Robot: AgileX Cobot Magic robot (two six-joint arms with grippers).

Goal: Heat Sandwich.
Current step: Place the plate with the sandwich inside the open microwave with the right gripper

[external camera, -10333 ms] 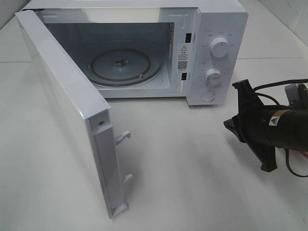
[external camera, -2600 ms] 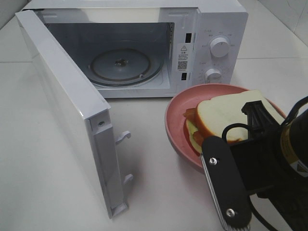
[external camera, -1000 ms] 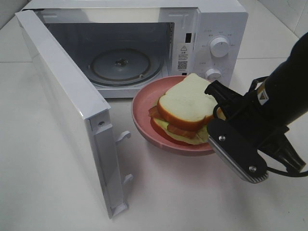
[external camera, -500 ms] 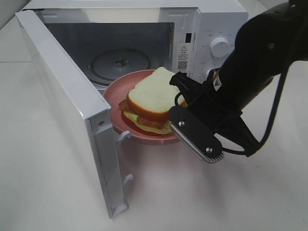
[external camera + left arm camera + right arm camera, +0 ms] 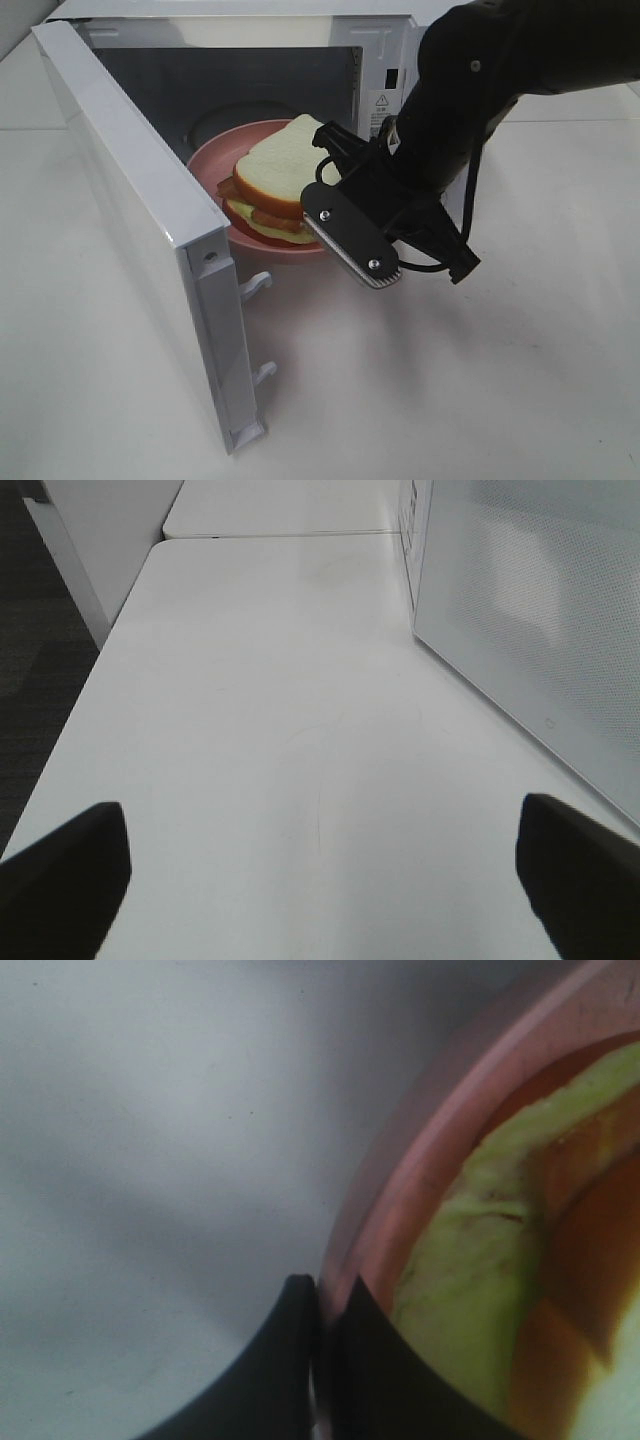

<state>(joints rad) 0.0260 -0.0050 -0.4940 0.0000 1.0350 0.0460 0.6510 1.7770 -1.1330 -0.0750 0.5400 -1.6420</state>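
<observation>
The left jaws stand wide open over the counter [image 5: 250, 680] and hold nothing, near the open microwave door [image 5: 530, 610]. The sandwich [image 5: 282, 163] lies on the pink plate [image 5: 213, 160] at the mouth of the microwave [image 5: 385, 50]. The right jaws are closed on the rim of the pink plate, at about 4 o'clock.

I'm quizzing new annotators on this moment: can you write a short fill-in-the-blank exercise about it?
1. The right gripper is shut on the rim of a plate whose color is ____.
2. The microwave door stands ____.
3. The sandwich has white ____ on top.
Missing words: pink; open; bread.
</observation>
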